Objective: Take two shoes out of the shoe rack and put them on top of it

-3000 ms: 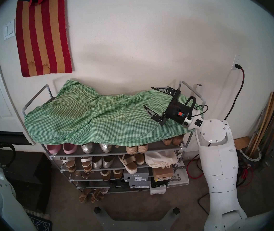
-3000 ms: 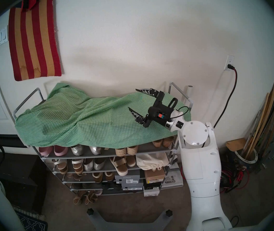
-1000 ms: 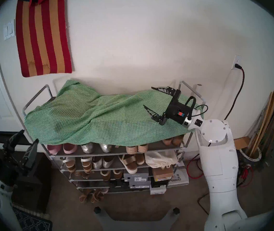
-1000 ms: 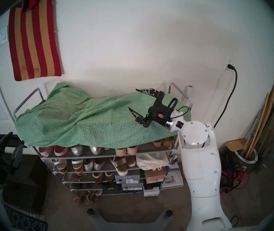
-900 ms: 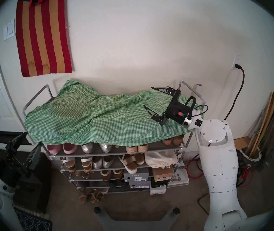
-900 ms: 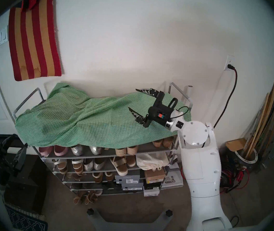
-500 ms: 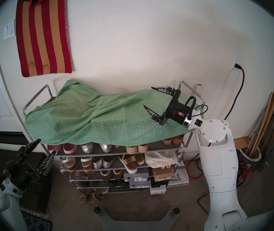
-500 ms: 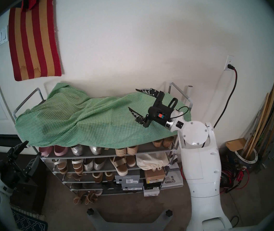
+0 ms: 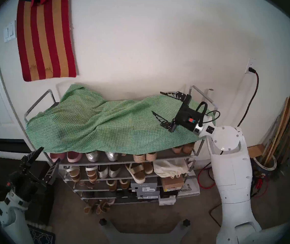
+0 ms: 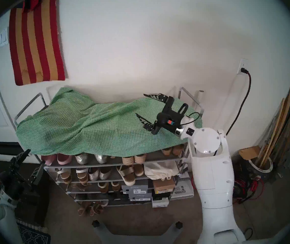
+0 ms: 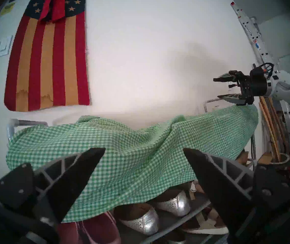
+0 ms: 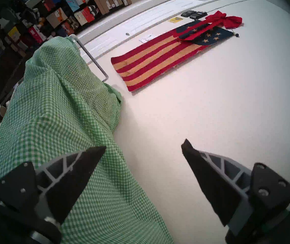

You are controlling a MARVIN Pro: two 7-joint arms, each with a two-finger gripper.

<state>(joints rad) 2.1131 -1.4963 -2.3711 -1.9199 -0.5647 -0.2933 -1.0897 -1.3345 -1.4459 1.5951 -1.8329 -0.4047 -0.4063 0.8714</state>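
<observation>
The two shoes, perforated silver flats [image 11: 140, 220] [image 11: 174, 203], sit side by side on the first shelf under the top of the grey shoe rack [image 9: 123, 162]. In the head view [image 9: 92, 156] [image 9: 111, 156] a green checked cloth [image 9: 105, 125] draped over the rack's top hides only part of them. My left gripper [image 9: 50, 153] [image 11: 143, 149] is open and empty at the rack's front left corner, level with that shelf. My right gripper [image 9: 156, 102] [image 12: 145, 143] hovers open and empty above the cloth at the rack's right end.
Pink slip-ons [image 9: 73, 156] stand left of the silver pair, and plainer silver flats [image 9: 108, 171] one shelf down. Sandals, a cloth bag [image 9: 168, 168] and shoeboxes [image 9: 144, 187] fill the other shelves. A dark box [image 9: 35, 203] sits left of the rack, and red cables [image 9: 205, 178] and wooden slats right.
My left arm has swung down and to the right, bringing its open gripper to the rack's front left corner. The right arm and the cloth have not moved.
</observation>
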